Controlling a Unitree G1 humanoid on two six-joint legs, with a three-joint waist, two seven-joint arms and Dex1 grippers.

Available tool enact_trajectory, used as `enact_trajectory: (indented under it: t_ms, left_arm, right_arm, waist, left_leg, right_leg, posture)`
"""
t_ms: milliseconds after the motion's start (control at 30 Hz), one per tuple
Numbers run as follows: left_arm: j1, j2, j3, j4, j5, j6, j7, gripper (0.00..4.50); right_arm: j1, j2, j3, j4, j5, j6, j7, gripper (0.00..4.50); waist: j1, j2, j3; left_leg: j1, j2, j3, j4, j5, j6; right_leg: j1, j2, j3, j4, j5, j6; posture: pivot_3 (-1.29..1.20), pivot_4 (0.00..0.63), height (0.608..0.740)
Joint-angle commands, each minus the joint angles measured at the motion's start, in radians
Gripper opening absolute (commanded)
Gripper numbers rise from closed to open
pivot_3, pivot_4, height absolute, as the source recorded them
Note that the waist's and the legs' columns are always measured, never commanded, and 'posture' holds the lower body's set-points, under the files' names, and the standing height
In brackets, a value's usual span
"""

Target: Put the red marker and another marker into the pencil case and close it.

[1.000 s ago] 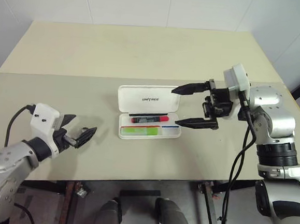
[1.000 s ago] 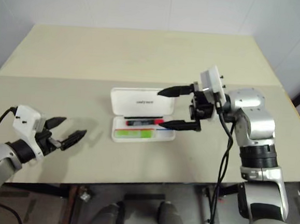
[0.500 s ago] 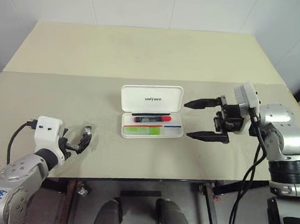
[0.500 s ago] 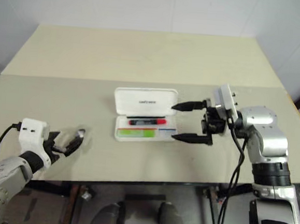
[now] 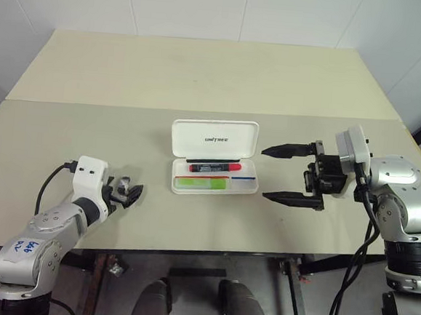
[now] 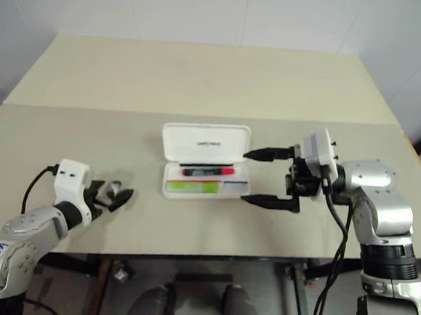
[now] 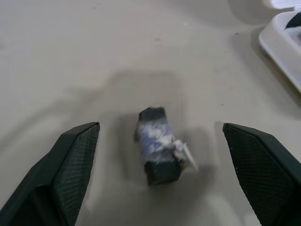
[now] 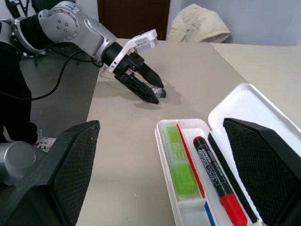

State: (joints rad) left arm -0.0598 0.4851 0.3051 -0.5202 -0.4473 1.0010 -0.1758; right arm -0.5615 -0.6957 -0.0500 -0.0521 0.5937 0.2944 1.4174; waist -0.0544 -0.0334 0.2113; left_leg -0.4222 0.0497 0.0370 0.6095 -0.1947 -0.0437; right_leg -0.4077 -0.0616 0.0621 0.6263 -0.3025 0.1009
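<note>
White hard plastic pencil case (image 5: 213, 158) lies open mid-frame, black red-capped marker (image 5: 214, 167) and pale green marker (image 5: 201, 183) inside; I see my right gripper (image 5: 285, 175) spread just right of it, left gripper (image 5: 124, 193) spread at lower left

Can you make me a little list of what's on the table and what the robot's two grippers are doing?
table: beige top
pencil case: white, lid open, mid-table
red marker: lying inside the case
green marker: lying inside the case, nearer the robot than the red one
small object: dark, wrapped in something pale, on the table between the left gripper's fingers, not gripped
left gripper: open, low over the table
right gripper: open, beside the case, holding nothing
left to do: close the lid
</note>
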Motion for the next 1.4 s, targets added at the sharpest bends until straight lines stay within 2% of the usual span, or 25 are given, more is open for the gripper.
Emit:
enact_trajectory:
  t_ms: [33,100,200,467,667,833,967,1067,1200,1333,1400]
  left_arm:
    - [0.001,0.007,-0.003,0.000,0.016,-0.012,-0.005,4.50]
    - [0.001,0.003,-0.015,-0.001,0.021,-0.007,-0.001,4.09]
    - [0.002,0.005,-0.021,-0.001,0.025,0.000,-0.002,3.23]
    - [0.020,0.005,-0.020,-0.004,0.036,-0.002,-0.003,0.51]
    - [0.014,0.044,-0.006,0.015,0.039,-0.096,-0.071,0.51]
    - [-0.015,0.134,0.013,0.048,0.042,-0.242,-0.200,0.51]
    - [-0.037,0.190,0.039,0.082,-0.019,-0.291,-0.323,0.51]
    - [-0.051,0.257,0.040,0.067,-0.111,-0.305,-0.498,0.51]
    - [-0.133,0.321,-0.020,0.097,-0.142,-0.321,-0.624,0.51]
    - [-0.250,0.322,-0.102,0.147,-0.141,-0.317,-0.683,0.51]
    - [-0.351,0.303,-0.181,0.194,-0.128,-0.326,-0.724,0.51]
  right_arm:
    - [0.000,-0.005,-0.039,-0.040,0.026,-0.005,-0.020,4.45]
    - [-0.001,-0.005,-0.038,-0.040,0.028,-0.010,-0.024,4.50]
    - [-0.004,-0.001,-0.035,-0.038,0.029,-0.015,-0.030,4.50]
    - [-0.017,0.004,-0.029,-0.030,0.033,-0.027,-0.035,4.50]
    - [-0.015,0.005,-0.026,-0.021,0.027,-0.035,-0.035,4.50]
    - [-0.011,0.003,-0.026,0.006,0.014,-0.056,-0.032,4.50]
    - [-0.018,0.003,-0.029,0.039,0.002,-0.078,-0.032,4.50]
    - [-0.031,-0.001,-0.034,0.081,-0.019,-0.109,-0.036,4.50]
    - [-0.032,-0.014,-0.042,0.118,-0.049,-0.151,-0.041,4.50]
    - [-0.007,-0.035,-0.054,0.120,-0.061,-0.173,-0.037,4.50]
    - [0.026,-0.058,-0.075,0.100,-0.057,-0.170,-0.040,4.50]
  waist:
    - [0.001,0.000,0.000]
    - [0.001,0.000,0.000]
    - [0.002,0.000,0.000]
    - [0.002,0.000,0.000]
    - [0.002,0.000,0.000]
    - [0.002,0.000,0.000]
    - [0.001,0.000,0.000]
    - [0.001,0.000,0.000]
    - [0.002,0.000,0.000]
    - [0.008,0.000,0.000]
    - [0.015,0.000,0.000]
  left_leg:
    - [0.000,0.000,0.000,0.000,0.000,0.000]
    - [0.000,0.000,0.000,0.000,0.000,0.000]
    - [0.000,0.000,0.000,0.000,0.000,0.000]
    - [0.000,0.000,0.000,0.000,0.000,0.000]
    - [0.000,0.000,0.000,0.000,0.000,0.000]
    - [0.000,0.000,0.000,0.000,0.000,0.000]
    - [0.000,0.000,0.001,-0.003,-0.002,-0.004]
    - [-0.001,0.000,0.001,-0.006,-0.001,-0.001]
    - [0.000,0.000,0.002,-0.010,-0.001,0.000]
    - [0.000,0.000,0.002,-0.010,0.000,0.000]
    - [0.000,-0.001,0.002,-0.010,0.000,0.000]
  right_leg:
    - [0.000,0.000,0.000,0.000,0.000,0.000]
    - [0.000,0.000,0.000,0.000,0.000,0.000]
    - [0.000,-0.001,0.000,0.000,0.000,0.000]
    - [0.000,-0.001,0.000,0.000,0.000,0.000]
    - [0.000,-0.001,0.000,0.000,0.000,0.000]
    - [0.000,-0.001,0.000,-0.001,0.000,0.000]
    - [0.000,-0.002,0.000,-0.003,0.000,-0.001]
    - [-0.001,-0.002,0.000,-0.005,0.000,-0.001]
    - [-0.002,-0.002,0.000,-0.005,-0.001,-0.002]
    - [-0.002,-0.001,-0.001,-0.005,-0.001,-0.002]
    - [-0.002,-0.001,-0.001,-0.005,0.003,0.005]
  posture:
    - [0.00,0.150,0.740]
    - [0.00,0.150,0.740]
    - [0.00,0.150,0.740]
    - [0.00,0.150,0.740]
    - [0.00,0.150,0.740]
    - [0.00,0.150,0.740]
    - [0.00,0.150,0.740]
    - [0.00,0.150,0.740]
    - [0.00,0.150,0.740]
    - [0.00,0.150,0.740]
    - [0.00,0.150,0.740]
